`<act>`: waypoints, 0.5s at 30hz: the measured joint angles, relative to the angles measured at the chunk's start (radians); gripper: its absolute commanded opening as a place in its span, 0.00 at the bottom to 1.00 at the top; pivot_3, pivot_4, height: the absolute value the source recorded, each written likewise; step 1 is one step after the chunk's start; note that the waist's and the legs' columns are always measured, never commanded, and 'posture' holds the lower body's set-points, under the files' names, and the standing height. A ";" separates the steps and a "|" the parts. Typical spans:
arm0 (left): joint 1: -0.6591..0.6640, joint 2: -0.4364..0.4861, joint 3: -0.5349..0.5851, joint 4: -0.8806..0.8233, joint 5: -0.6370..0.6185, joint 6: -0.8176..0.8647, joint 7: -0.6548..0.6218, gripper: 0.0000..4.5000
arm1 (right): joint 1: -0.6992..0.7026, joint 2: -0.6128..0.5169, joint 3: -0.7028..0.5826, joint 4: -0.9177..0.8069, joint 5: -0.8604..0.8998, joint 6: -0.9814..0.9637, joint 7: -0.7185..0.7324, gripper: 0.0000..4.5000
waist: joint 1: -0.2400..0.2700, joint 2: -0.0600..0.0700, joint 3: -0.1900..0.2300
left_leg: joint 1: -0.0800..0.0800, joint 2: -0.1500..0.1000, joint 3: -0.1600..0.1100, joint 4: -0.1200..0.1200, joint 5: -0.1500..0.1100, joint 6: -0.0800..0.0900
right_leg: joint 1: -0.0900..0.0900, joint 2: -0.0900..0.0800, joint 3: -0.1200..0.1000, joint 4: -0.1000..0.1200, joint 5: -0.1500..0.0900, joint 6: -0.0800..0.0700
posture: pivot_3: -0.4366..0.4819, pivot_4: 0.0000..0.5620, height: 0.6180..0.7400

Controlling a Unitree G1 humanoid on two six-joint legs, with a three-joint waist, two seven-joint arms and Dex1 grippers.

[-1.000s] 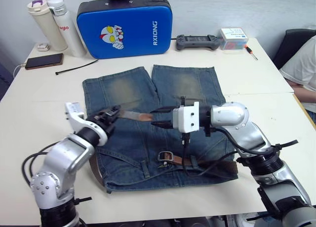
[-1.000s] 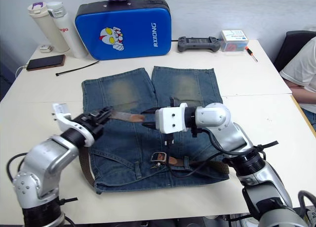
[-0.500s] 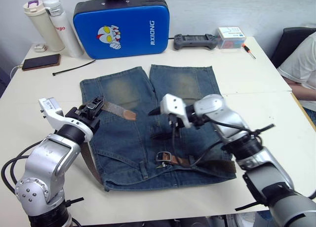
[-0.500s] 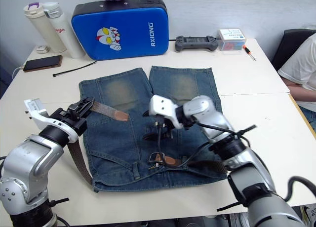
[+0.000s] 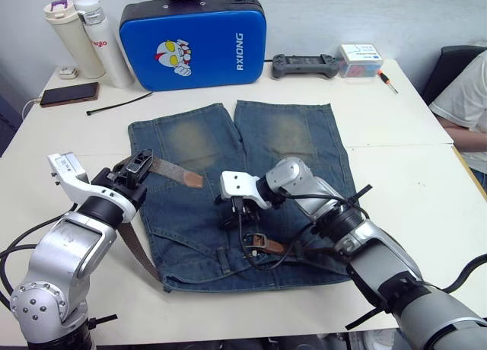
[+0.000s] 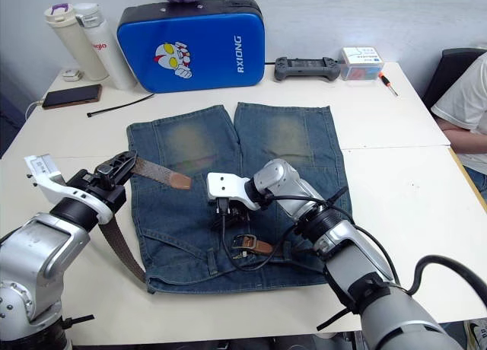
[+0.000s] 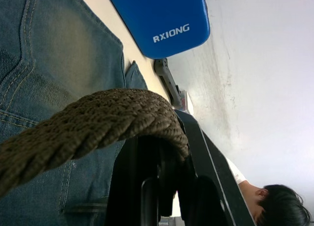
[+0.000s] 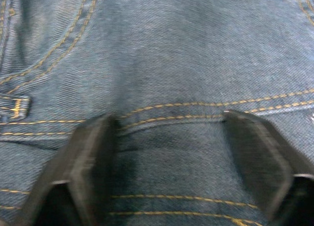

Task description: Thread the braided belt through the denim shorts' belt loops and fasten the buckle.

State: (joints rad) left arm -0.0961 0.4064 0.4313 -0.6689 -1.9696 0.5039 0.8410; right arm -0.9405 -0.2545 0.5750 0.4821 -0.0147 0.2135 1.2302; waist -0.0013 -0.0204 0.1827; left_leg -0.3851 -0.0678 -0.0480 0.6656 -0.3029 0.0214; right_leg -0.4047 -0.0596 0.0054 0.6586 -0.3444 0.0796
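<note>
Left gripper (image 5: 139,170) is clamped on the braided belt (image 5: 169,170) over the denim shorts (image 5: 289,141), while right gripper (image 8: 169,152), jaws spread wide and empty, presses onto the denim just beside the buckle (image 5: 253,241).

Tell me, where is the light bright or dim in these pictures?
Left wrist view: the wall glows bright, leaving the braided belt dark against it. Right wrist view: the denim shorts darken between the right gripper's open jaws. Left eye view: even light, faint sheen on the blue case.
</note>
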 measured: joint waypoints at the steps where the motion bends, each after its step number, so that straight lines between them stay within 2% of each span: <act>1: 0.001 0.001 0.000 0.000 0.000 0.000 -0.004 0.00 | 0.000 0.000 0.001 0.000 0.000 -0.001 0.000 0.43 | 0.000 0.000 0.000 | 0.000 0.000 0.000 0.000 0.000 0.000 | 0.000 0.000 0.000 0.000 0.000 0.000 | 0.48 0.27 1.00; 4: 0.009 0.008 -0.002 0.000 0.000 0.004 -0.033 0.00 | 0.009 0.004 -0.014 -0.006 0.000 0.014 -0.002 0.17 | 0.000 0.000 0.000 | 0.001 0.000 -0.001 0.000 0.001 -0.001 | 0.001 0.000 0.000 0.000 0.001 -0.001 | 0.48 0.27 1.00; 5: 0.010 0.009 -0.002 0.000 0.000 0.008 -0.039 0.00 | 0.012 0.004 -0.020 -0.008 0.000 0.020 -0.003 0.06 | 0.000 0.000 0.000 | 0.001 0.000 -0.001 0.000 0.001 -0.001 | 0.001 0.000 0.000 0.000 0.001 -0.001 | 0.48 0.27 1.00; 6: 0.010 0.010 -0.002 0.001 0.000 0.010 -0.046 0.00 | 0.015 0.004 -0.028 -0.011 0.001 0.025 -0.003 0.01 | 0.000 0.000 0.000 | 0.001 0.000 -0.001 0.000 0.001 -0.001 | 0.001 0.000 0.000 0.000 0.001 -0.001 | 0.48 0.27 1.00; 11: 0.011 0.027 -0.002 0.002 0.000 0.020 -0.074 0.00 | 0.023 0.003 -0.052 -0.010 0.004 0.024 -0.023 0.01 | 0.001 0.000 0.000 | 0.000 0.000 -0.001 -0.001 0.001 -0.001 | 0.000 0.000 0.000 0.000 0.001 -0.001 | 0.48 0.27 1.00; 15: 0.010 0.033 0.000 0.017 0.000 0.033 -0.094 0.00 | -0.009 -0.006 -0.084 0.066 -0.009 -0.020 -0.093 0.01 | 0.000 0.000 0.000 | 0.000 0.000 0.000 -0.001 0.001 -0.001 | -0.001 0.000 0.000 0.000 0.001 -0.001 | 0.48 0.27 1.00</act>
State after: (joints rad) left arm -0.0856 0.4395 0.4308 -0.6514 -1.9696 0.5366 0.7465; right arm -0.9495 -0.2604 0.4911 0.5478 -0.0235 0.1935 1.1368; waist -0.0011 -0.0201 0.1830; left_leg -0.3851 -0.0680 -0.0484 0.6649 -0.3023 0.0205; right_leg -0.4052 -0.0594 0.0052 0.6588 -0.3439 0.0786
